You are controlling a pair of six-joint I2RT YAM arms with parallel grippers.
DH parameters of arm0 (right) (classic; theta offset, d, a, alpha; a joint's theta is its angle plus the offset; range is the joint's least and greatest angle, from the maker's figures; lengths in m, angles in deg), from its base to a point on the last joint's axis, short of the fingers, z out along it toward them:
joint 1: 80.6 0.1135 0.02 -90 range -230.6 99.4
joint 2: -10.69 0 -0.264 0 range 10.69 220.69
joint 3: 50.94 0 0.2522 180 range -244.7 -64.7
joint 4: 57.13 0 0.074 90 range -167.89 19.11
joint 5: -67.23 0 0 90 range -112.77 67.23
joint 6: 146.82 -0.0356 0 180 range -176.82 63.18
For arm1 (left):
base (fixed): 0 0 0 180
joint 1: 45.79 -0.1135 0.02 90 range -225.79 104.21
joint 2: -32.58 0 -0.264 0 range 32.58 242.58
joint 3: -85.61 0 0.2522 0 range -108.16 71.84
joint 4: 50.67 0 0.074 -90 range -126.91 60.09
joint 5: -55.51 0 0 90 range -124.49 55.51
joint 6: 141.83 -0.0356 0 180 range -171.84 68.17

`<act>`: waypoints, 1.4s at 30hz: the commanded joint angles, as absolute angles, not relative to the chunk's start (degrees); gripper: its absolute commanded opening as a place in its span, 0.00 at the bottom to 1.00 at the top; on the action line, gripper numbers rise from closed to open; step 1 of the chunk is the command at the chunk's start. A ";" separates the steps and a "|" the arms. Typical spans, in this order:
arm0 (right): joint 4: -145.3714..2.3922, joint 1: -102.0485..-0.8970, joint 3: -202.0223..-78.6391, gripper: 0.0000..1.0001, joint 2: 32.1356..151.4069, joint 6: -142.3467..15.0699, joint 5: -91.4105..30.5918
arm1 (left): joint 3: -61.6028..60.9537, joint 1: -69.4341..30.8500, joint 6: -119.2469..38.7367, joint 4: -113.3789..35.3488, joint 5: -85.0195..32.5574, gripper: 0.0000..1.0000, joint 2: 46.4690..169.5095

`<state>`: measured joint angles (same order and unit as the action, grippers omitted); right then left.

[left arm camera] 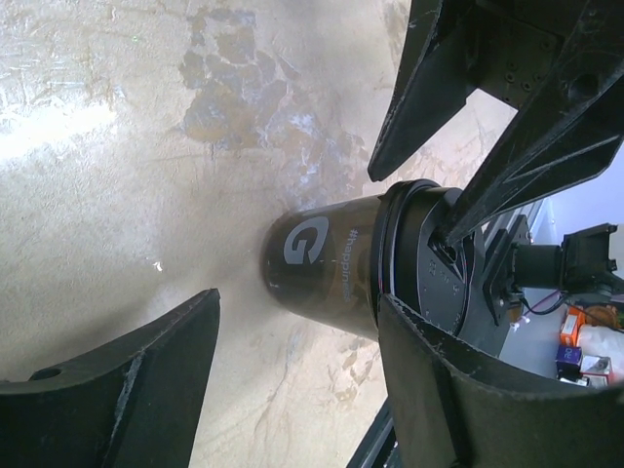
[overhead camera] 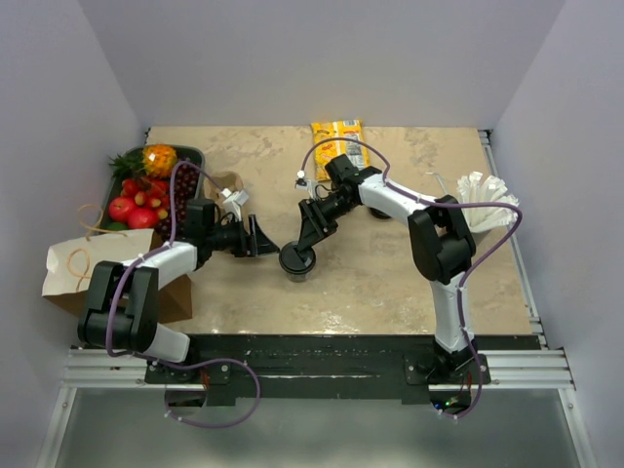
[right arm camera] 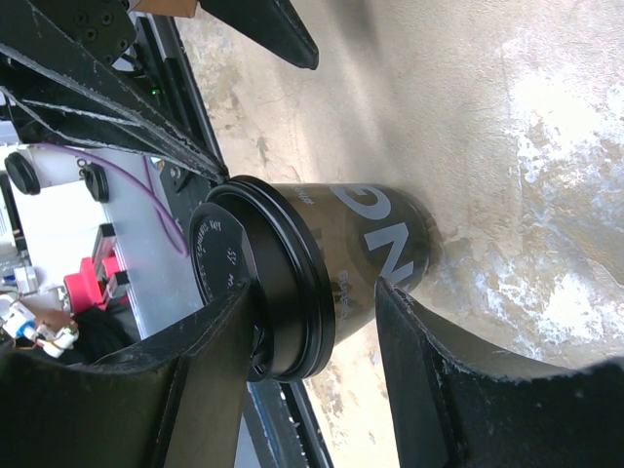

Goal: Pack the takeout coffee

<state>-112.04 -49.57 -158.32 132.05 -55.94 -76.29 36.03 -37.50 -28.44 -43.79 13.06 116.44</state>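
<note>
**Op:** What's the layout?

**Eng:** White-walled booth, marbled counter (overhead camera: 390, 283). Largest item is the brown paper bag (overhead camera: 70, 268), at your left edge beside the left arm's base. Behind it is the fruit tray (overhead camera: 195, 154). There's a white paper stack (overhead camera: 483, 195) far right and a yellow snack packet (overhead camera: 336, 136) at the back.

**Op:** And the coffee?

**Eng:** The coffee cup (overhead camera: 296, 261) is mid-counter, towards the front. It stands on its base with the black lid on, so the long axis is vertical.

**Op:** Who has it?

**Eng:** The right claw (right arm camera: 317, 292) comes in from behind and to the right. It's part open up by the lid, not gripping the cup, and its wrist view shows one finger over the lid's top and the other beside the body. The left claw (overhead camera: 268, 242) is released with its fingers spread wide. Its mouth faces the cup from the left. The cup sits just ahead of its tips, and one finger touches the lid's rim.

**Op:** So what decides the next move?

**Eng:** The cup sits between your two claws, and the bag is well off to the left. The left arm is much nearer the bag. My read is that this is a job for the left arm: slide the left claw around the body below the lid, then move the right away. The risk is tipping the cup if both claws pull at once.
</note>
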 commanded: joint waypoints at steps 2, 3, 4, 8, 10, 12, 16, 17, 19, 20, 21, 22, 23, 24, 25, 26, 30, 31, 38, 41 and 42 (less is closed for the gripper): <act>-110.97 -49.31 -159.09 0.55 130.40 -55.77 -74.10 | 35.02 -37.27 -27.75 -47.11 16.74 0.71 115.11; -111.06 -49.31 -159.09 0.55 130.40 -55.86 -74.01 | 35.02 -37.27 -27.49 -47.45 17.70 0.71 115.11; -110.97 -49.40 -159.09 0.55 130.31 -55.77 -74.01 | 35.02 -37.27 -27.40 -47.63 18.24 0.71 115.11; -110.97 -49.40 -159.00 0.54 130.40 -55.77 -74.01 | 34.76 -37.27 -27.58 -47.37 19.38 0.71 115.73; -110.97 -49.40 -158.92 0.54 130.22 -55.68 -74.01 | 34.67 -37.27 -27.58 -47.11 19.65 0.71 116.08; -110.88 -49.31 -158.74 0.54 130.05 -55.77 -74.01 | 34.40 -37.27 -27.93 -46.32 19.12 0.71 116.78; -110.53 -49.31 -158.21 0.54 129.96 -55.77 -74.01 | 33.96 -37.09 -29.59 -43.34 17.81 0.71 117.31; -110.36 -49.22 -158.04 0.54 129.96 -55.77 -73.92 | 34.05 -37.00 -30.73 -42.72 17.37 0.71 117.40; -110.27 -49.22 -157.69 0.54 130.05 -55.77 -73.83 | 34.23 -36.56 -31.88 -40.88 15.87 0.71 117.49; -110.01 -49.22 -157.60 0.54 130.13 -55.86 -73.83 | 34.49 -36.30 -32.41 -40.78 15.43 0.71 117.49; -109.83 -49.31 -157.60 0.54 130.22 -55.94 -73.83 | 34.58 -36.13 -32.41 -40.60 14.47 0.71 117.40; -109.83 -49.31 -157.34 0.54 130.40 -55.94 -73.75 | 34.67 -35.95 -32.67 -40.17 13.94 0.71 117.48; -109.66 -49.31 -157.33 0.54 130.48 -56.03 -73.74 | 34.67 -35.69 -32.94 -40.08 13.41 0.72 117.49; -109.57 -49.22 -157.16 0.54 130.49 -56.03 -73.57 | 34.67 -35.16 -33.29 -39.73 11.67 0.72 117.66; -109.48 -49.22 -156.90 0.54 130.66 -56.12 -73.13 | 34.41 -34.98 -33.55 -38.24 10.17 0.71 117.84; -109.39 -49.31 -156.72 0.54 130.84 -56.12 -72.87 | 34.32 -34.63 -34.34 -37.79 9.20 0.72 118.19; -109.48 -49.22 -155.40 0.54 130.58 -55.86 -70.15 | 33.44 -33.75 -37.59 -31.56 2.08 0.71 118.98; -109.48 -49.31 -154.79 0.54 130.49 -55.68 -69.45 | 33.44 -33.58 -37.86 -29.90 0.68 0.71 118.89; -109.48 -49.31 -153.29 0.54 129.87 -55.59 -67.77 | 32.47 -29.71 -40.05 -26.72 -7.14 0.71 117.23; -109.57 -49.22 -153.29 0.54 129.78 -55.42 -66.28 | 32.38 -29.53 -39.79 -24.79 -9.96 0.71 117.48; -109.65 -49.31 -153.29 0.54 129.96 -55.33 -66.01 | 32.12 -29.44 -39.53 -24.26 -10.49 0.71 117.75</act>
<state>-110.27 -49.79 -154.76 130.39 -57.29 -74.69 30.87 -30.96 -34.69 -33.45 3.22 115.24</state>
